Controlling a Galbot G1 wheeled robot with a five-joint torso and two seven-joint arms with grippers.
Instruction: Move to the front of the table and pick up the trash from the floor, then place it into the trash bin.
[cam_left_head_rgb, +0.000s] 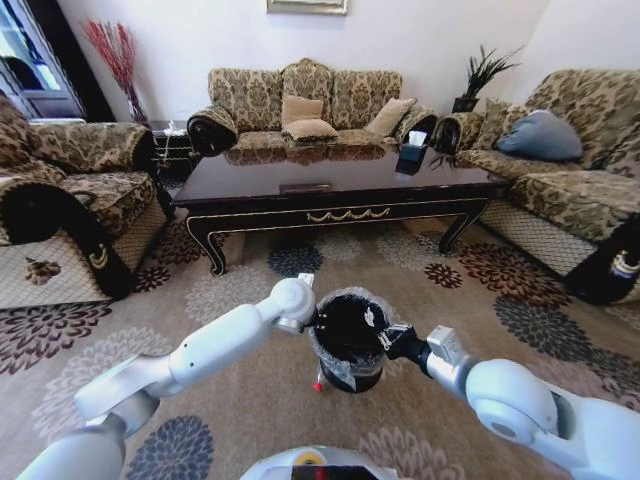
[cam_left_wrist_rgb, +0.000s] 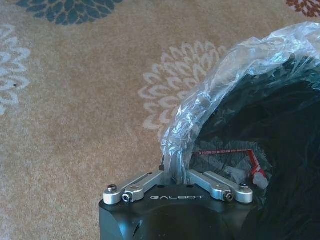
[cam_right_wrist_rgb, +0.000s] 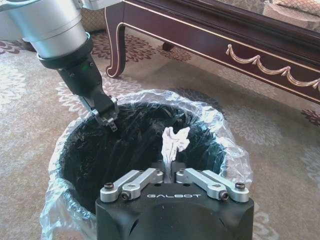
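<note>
The trash bin (cam_left_head_rgb: 349, 345), black with a clear liner, stands on the carpet before the dark table (cam_left_head_rgb: 340, 185). My left gripper (cam_left_head_rgb: 317, 318) is at the bin's left rim, shut on the liner's folded edge (cam_left_wrist_rgb: 176, 150); it also shows across the bin as the left gripper (cam_right_wrist_rgb: 107, 118). My right gripper (cam_right_wrist_rgb: 171, 169) reaches in from the bin's right side and is shut on a crumpled white paper wad (cam_right_wrist_rgb: 175, 140) held over the opening. Down in the bin's dark inside (cam_left_wrist_rgb: 280, 130) lies what looks like clear plastic with red parts (cam_left_wrist_rgb: 256, 174).
Patterned sofas (cam_left_head_rgb: 300, 100) stand around the table on three sides. A small red thing (cam_left_head_rgb: 318, 385) lies at the bin's foot on the flowered carpet (cam_left_head_rgb: 240, 290). A tissue box (cam_left_head_rgb: 417, 139) sits on the table's far right.
</note>
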